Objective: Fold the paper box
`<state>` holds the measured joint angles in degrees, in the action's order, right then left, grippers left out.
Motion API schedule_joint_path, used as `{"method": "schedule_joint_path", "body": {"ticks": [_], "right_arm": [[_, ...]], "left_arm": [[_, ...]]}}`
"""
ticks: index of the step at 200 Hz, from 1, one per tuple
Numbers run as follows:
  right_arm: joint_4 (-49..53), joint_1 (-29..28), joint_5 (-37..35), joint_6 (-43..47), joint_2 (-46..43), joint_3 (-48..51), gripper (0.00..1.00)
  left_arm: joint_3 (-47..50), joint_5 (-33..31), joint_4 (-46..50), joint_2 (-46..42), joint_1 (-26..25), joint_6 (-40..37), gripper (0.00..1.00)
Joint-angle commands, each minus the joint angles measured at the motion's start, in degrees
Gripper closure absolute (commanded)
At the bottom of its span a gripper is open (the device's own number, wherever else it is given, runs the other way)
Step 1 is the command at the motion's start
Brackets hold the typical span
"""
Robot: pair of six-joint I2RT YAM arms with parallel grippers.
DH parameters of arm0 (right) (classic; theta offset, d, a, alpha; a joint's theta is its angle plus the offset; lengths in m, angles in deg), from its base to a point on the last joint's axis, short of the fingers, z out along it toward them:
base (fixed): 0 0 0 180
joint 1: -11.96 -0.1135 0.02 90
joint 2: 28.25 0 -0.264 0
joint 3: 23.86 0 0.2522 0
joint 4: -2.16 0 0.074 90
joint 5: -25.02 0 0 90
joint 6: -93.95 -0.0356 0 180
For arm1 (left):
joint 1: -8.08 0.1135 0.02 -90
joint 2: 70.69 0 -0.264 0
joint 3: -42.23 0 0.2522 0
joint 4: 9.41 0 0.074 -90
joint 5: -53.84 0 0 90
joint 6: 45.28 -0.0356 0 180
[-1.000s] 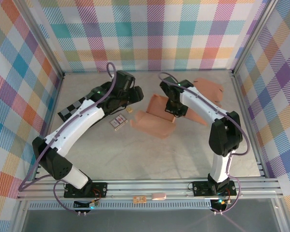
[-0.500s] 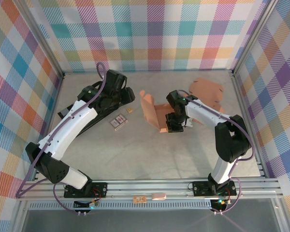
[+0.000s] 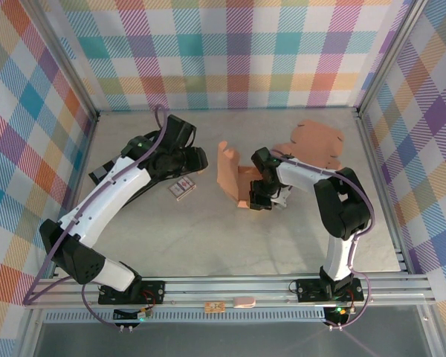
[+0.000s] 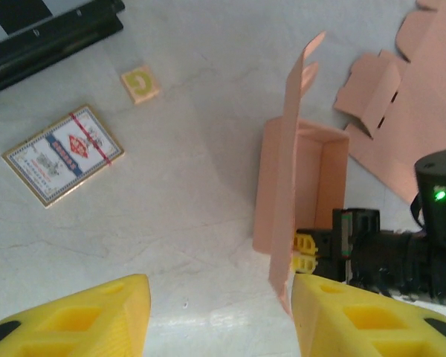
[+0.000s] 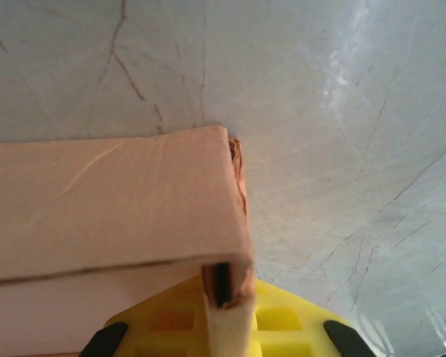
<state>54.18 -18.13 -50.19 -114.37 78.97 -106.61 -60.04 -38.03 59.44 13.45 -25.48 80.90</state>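
Observation:
The pink paper box (image 3: 241,182) stands on the table mid-scene, its tall lid flap (image 3: 226,165) upright on the left side. My right gripper (image 3: 257,199) is shut on the box's near wall; the right wrist view shows that wall's edge (image 5: 224,286) pinched between the yellow fingers (image 5: 282,323). In the left wrist view the box (image 4: 312,175) is an open tray with the flap (image 4: 288,156) rising edge-on. My left gripper (image 4: 219,316) hovers open just left of it, nothing between its fingers, the flap's lower corner close to its right finger (image 4: 357,316).
A banded deck of cards (image 4: 63,152) and a small yellow-marked tile (image 4: 141,83) lie left of the box. Flat pink box blanks (image 3: 312,141) lie at the back right. A black checker board (image 3: 104,172) lies by the left wall.
The box went from a tray with its lid flap lying open toward the front to one turned with the flap upright on the left, dragged slightly left and nearer by the right gripper. The left gripper drew back left and narrowed a little.

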Motion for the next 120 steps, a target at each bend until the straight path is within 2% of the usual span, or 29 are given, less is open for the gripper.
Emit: {"method": "schedule_joint_path", "body": {"ticks": [1,20,82,120], "right_arm": [[0.44,-0.23,1.54,-5.25,1.32,0.21,0.94],[-0.43,-0.24,1.82,-5.16,1.34,0.78,0.89],[-0.19,-0.24,0.77,-5.58,-1.80,0.31,0.63],[1.58,0.18,-1.43,-4.68,-4.68,-0.33,0.54]], "left_arm": [[1.79,3.30,1.42,-1.69,0.17,-1.37,0.47],[2.28,3.88,1.79,-1.63,0.17,-1.52,0.47],[4.81,5.54,1.62,-2.04,0.23,-0.43,0.41],[5.32,5.48,1.60,-2.28,0.16,-0.33,0.41]]}}
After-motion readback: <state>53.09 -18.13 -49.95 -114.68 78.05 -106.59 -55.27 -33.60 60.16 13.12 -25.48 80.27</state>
